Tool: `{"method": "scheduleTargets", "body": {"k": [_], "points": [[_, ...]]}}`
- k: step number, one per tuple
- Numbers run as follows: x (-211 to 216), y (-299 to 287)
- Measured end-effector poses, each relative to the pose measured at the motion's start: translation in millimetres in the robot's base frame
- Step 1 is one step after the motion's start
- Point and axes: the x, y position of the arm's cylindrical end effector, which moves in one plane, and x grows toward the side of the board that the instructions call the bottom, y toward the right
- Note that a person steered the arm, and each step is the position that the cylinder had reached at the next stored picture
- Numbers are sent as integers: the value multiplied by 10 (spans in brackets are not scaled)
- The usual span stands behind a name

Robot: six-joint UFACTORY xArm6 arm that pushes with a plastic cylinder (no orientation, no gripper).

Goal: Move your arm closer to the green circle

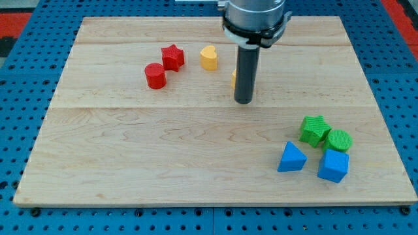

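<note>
The green circle [339, 140] lies at the view's lower right of the wooden board [163, 150], touching a green star [315, 129] on its left and a blue cube [334, 166] below it. My tip [243, 100] rests on the board near the top centre, well up and to the left of the green circle. The rod partly hides an orange block [234, 79] just behind it.
A blue triangle [291, 158] lies left of the blue cube. A red star [172, 57], a red cylinder [155, 76] and a yellow heart [208, 57] sit at the upper left. A blue pegboard [26, 78] surrounds the board.
</note>
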Motion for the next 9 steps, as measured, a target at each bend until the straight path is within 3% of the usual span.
{"method": "scheduleTargets", "body": {"k": [1,2,3,4,6,7,8,9], "points": [[-423,0],[-564,52],[-410,38],[188,-409],[779,-238],[1749,-436],[2025,39],[2018,1173]]}}
